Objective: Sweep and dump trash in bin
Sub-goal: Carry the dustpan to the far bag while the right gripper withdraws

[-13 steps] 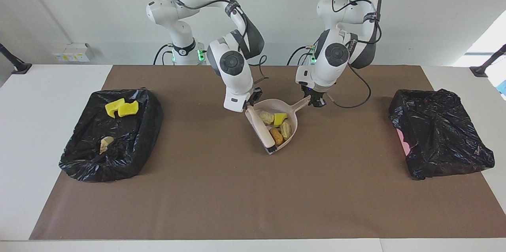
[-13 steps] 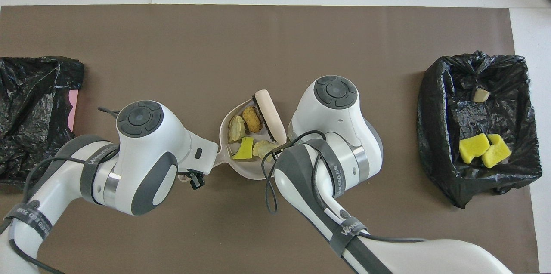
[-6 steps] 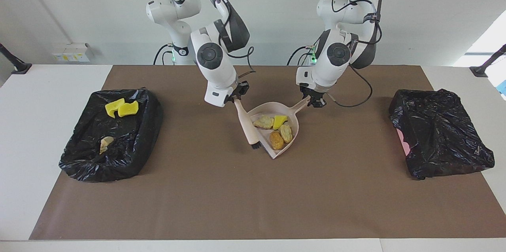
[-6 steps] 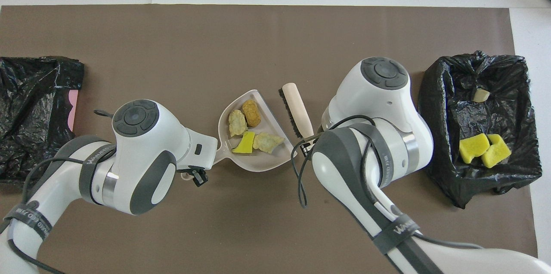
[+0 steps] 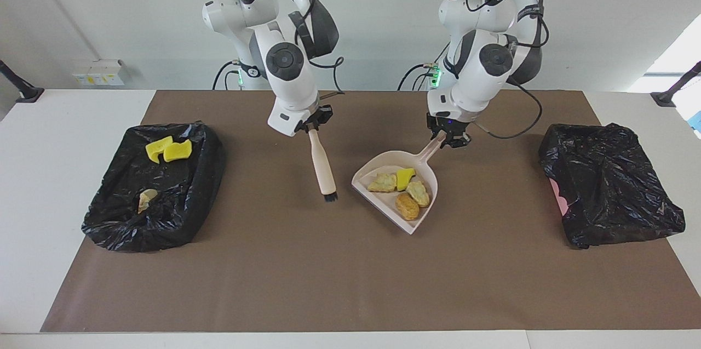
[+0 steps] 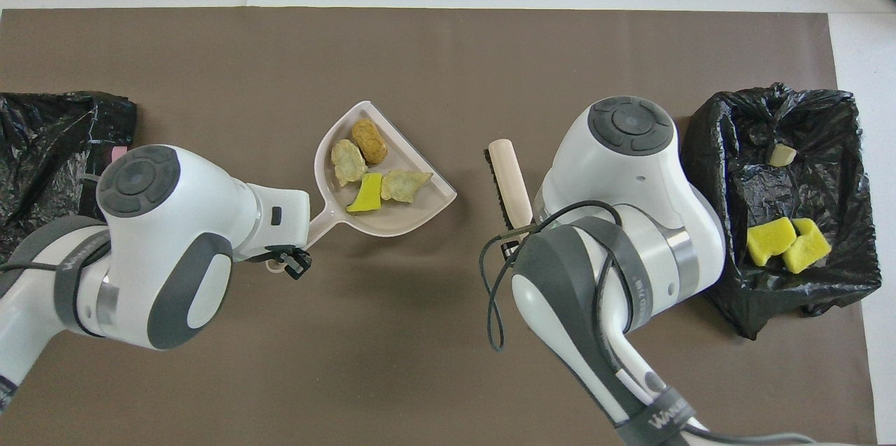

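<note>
Facing view: your left gripper (image 5: 447, 138) is gripping the dustpan (image 5: 400, 187) handle and carrying four scraps (image 5: 400, 191); tilting it risks spilling them. Beside the dustpan, your right gripper (image 5: 312, 124) is clamping the brush (image 5: 322, 165).

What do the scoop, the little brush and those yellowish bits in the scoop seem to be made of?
The dustpan looks like smooth, pale pink moulded plastic with a slight sheen. The brush seems to have a matte, light wood or plastic handle, which is hard to tell, and short dark bristles. The scraps look like pieces of fried food, except for one bright yellow piece that looks like foam.

"WANEED" band on right arm (image 6: 661, 409)
</note>
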{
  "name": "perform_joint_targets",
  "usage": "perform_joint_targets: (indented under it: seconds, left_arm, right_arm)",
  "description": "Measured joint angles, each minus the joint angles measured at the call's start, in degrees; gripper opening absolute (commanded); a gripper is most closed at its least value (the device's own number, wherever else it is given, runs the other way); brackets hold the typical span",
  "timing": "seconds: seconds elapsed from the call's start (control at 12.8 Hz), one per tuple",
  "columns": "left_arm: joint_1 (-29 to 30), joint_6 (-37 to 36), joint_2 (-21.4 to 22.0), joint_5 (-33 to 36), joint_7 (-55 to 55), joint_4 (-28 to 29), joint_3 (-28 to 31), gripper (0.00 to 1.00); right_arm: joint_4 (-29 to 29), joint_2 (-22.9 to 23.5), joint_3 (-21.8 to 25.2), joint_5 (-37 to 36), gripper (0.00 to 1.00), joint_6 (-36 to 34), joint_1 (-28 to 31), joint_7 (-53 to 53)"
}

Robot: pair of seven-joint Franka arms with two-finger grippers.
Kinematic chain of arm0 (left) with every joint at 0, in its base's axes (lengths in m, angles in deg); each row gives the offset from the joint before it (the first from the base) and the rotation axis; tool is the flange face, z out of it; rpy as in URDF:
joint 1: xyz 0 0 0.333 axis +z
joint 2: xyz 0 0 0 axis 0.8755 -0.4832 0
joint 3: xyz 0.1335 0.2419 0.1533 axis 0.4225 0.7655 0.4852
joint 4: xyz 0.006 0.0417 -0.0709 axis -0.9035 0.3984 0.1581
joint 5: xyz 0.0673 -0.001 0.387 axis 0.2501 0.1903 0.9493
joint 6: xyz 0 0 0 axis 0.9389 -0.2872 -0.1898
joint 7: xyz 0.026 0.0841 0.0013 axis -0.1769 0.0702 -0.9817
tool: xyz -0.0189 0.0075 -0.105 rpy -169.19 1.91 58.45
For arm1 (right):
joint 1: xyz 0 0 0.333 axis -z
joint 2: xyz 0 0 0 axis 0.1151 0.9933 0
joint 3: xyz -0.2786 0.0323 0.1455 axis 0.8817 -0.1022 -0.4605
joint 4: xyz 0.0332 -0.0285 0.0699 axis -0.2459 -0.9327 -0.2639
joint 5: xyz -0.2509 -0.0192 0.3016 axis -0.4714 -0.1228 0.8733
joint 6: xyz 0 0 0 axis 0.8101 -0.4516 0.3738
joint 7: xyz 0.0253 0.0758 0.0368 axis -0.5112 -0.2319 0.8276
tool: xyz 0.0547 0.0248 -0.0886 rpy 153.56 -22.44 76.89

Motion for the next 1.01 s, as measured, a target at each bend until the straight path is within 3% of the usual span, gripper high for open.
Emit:
perform_joint_targets:
  seconds: [0.31, 0.62, 1.01]
  left_arm:
    - [10.5, -6.8, 5.0, 0.0, 0.1, -2.0, 0.4, 0.0]
    - [23.2, -14.8, 5.4, 0.1, 2.5, -8.5, 0.6, 0.0]
    - [37.7, -15.3, 4.8, 2.0, 14.0, -11.2, 1.1, 0.0]
  right_arm:
    - [-5.1, -2.9, -0.3, -0.2, 0.0, 7.5, -7.7, -13.6]
    - [-11.2, -4.8, -0.6, -0.2, 0.0, 13.9, -17.0, -27.0]
    - [-16.3, -4.6, -0.7, -0.2, 0.0, 17.8, -24.6, -33.0]
